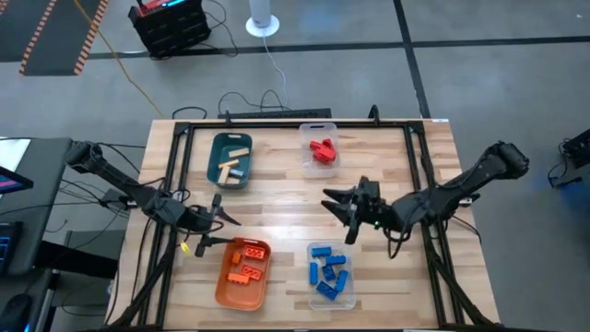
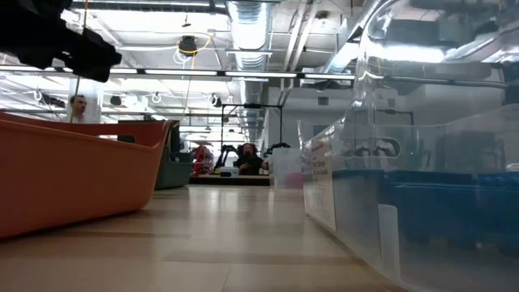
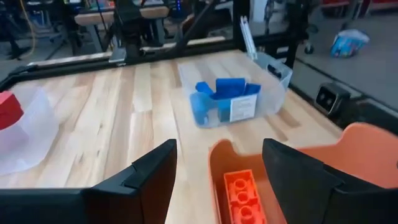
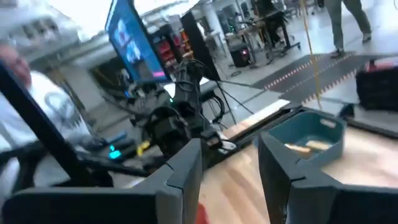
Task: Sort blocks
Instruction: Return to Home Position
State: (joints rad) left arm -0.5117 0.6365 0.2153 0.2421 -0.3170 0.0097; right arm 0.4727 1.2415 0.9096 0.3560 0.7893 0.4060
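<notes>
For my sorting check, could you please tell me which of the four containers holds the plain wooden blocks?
The teal tray, the only one with wooden blocks; the others hold coloured bricks.

The light-wood pieces [image 1: 232, 164] are lying crisscrossed in the teal tray [image 1: 215, 148] toward the far side; the red bricks [image 1: 322, 150] are huddling together in a clear bin [image 1: 318, 128] to its right. The orange bricks [image 1: 245, 263] are resting in mixed poses, some upside down, in the orange tray [image 1: 240, 293] on the near side, and the blue bricks [image 1: 328, 272] are lying jumbled in a second clear bin [image 1: 312, 293] just beside it
</notes>
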